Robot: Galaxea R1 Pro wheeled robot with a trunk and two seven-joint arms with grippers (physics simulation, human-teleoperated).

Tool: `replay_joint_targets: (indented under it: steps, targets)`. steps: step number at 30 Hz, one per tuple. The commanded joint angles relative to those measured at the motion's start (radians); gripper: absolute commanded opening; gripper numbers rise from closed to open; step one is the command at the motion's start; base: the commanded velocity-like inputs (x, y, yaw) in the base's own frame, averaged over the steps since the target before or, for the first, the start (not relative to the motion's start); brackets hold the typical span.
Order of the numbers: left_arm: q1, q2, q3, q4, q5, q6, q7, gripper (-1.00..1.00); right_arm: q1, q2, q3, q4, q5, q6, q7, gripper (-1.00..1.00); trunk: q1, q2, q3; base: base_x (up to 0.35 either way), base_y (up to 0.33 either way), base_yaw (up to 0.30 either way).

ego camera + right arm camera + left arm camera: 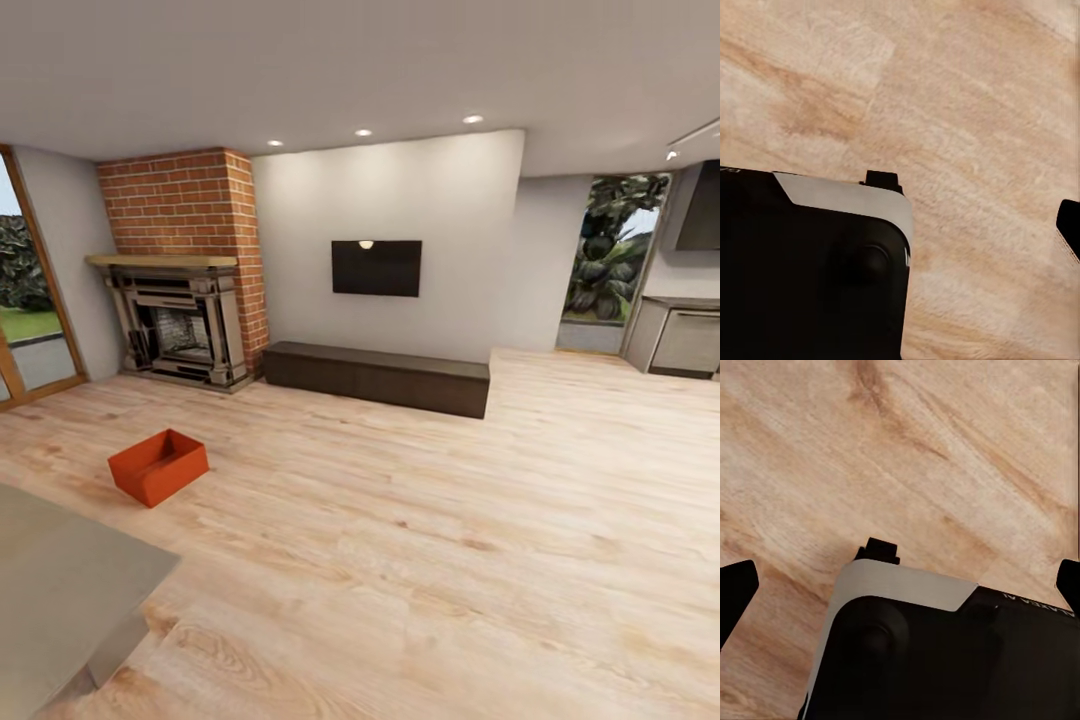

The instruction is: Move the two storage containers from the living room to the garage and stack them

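Sitting on the wood-plank floor [420, 560] near the brick fireplace [185, 270], one orange-red storage container [158, 466], seeming light and stiff, best gripped by its low wall; left gripper [900, 585] spread wide, right gripper also spread wide.

Storage container [158, 466] on plank floor [420, 520], lower left of frame. Fireplace [180, 325] behind it at left wall; low cabinet [378, 377] right of fireplace, TV [376, 267] above cabinet. Glass door [25, 300] far left edge.
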Motion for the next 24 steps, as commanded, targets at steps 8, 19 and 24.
replay_joint_targets:
  steps: [8, 19, 24]
  targets:
    - [-0.001, 0.000, -0.009, 0.000, 0.008, -0.002, 0.002, 1.00, -0.001, 0.000, 0.009, 0.003, -0.006, -0.005, -0.003, 1.00, 0.001, -0.001, -0.001, 0.325, 0.000, 0.000]
    - [-0.001, 0.000, -0.009, 0.000, 0.008, -0.002, 0.003, 1.00, -0.001, 0.000, 0.008, 0.003, -0.008, -0.005, -0.003, 1.00, 0.001, -0.001, -0.001, 0.325, 0.000, 0.000]
    - [-0.001, 0.000, -0.009, 0.000, 0.008, -0.002, 0.003, 1.00, -0.001, 0.000, 0.009, 0.003, -0.006, -0.005, -0.003, 1.00, 0.001, -0.001, -0.001, 0.325, 0.000, 0.000]
